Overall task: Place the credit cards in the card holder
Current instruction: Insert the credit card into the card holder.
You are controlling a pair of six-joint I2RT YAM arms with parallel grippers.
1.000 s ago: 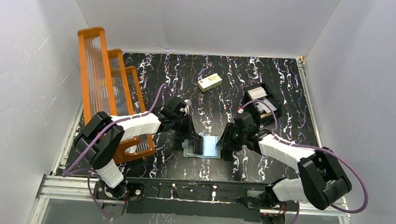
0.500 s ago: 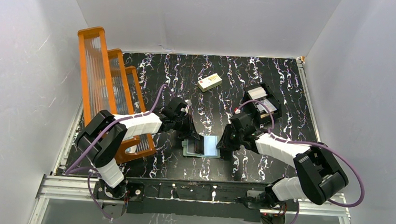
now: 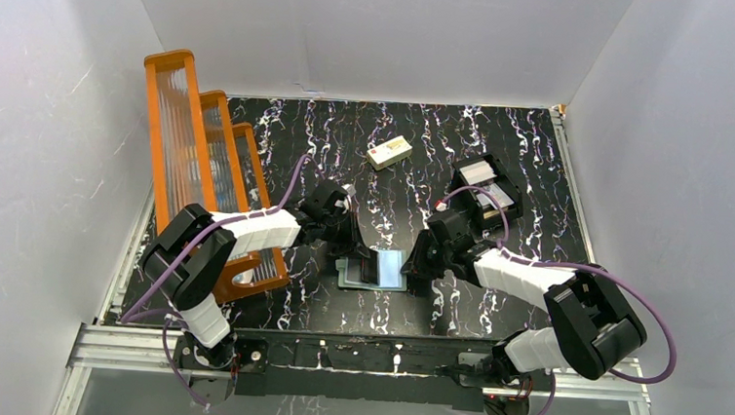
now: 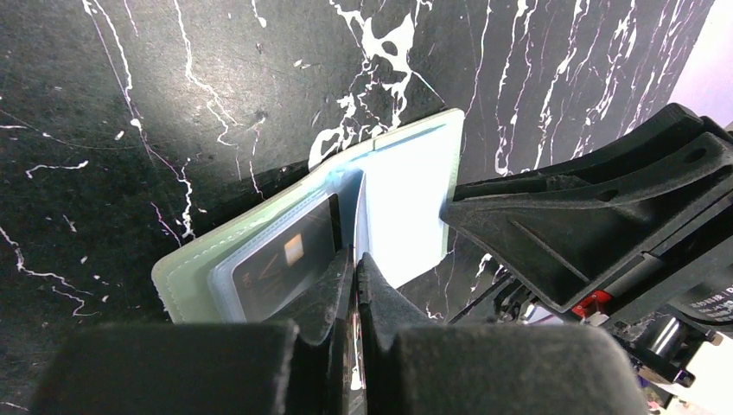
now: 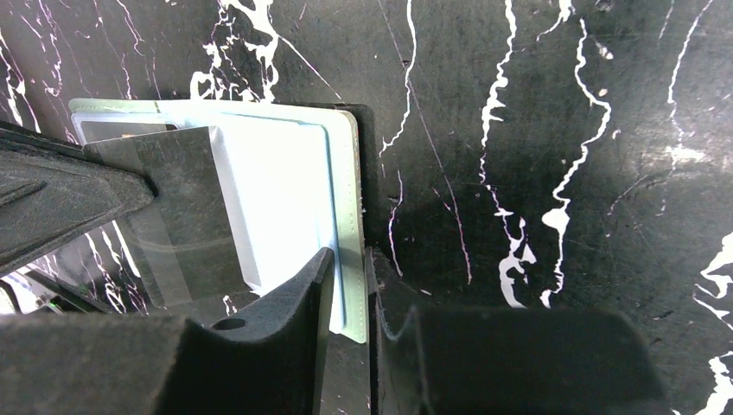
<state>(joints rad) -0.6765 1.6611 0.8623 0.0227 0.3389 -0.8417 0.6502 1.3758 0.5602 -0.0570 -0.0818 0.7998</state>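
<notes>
The card holder [image 3: 391, 268] lies open near the table's front, grey-green with pale blue lining [image 4: 406, 190]. A dark card [image 4: 281, 268] sits in its left clear sleeve. My left gripper [image 4: 355, 258] is shut on a credit card, seen edge-on between its fingers. In the right wrist view that card [image 5: 173, 207] stands over the holder's left half, near the fold. My right gripper [image 5: 348, 252] is shut on the holder's right edge [image 5: 350, 216]. In the top view the left gripper [image 3: 365, 261] and the right gripper [image 3: 415, 267] flank the holder.
An orange rack [image 3: 200, 176] stands along the left side. A cream block [image 3: 389, 151] lies at the back middle. A black boxy tray [image 3: 487, 189] holding whitish cards sits behind the right arm.
Hardly any. The visible pale blue lining looks slightly narrower; the left gripper keeps its hold, and the right gripper has closed further.
</notes>
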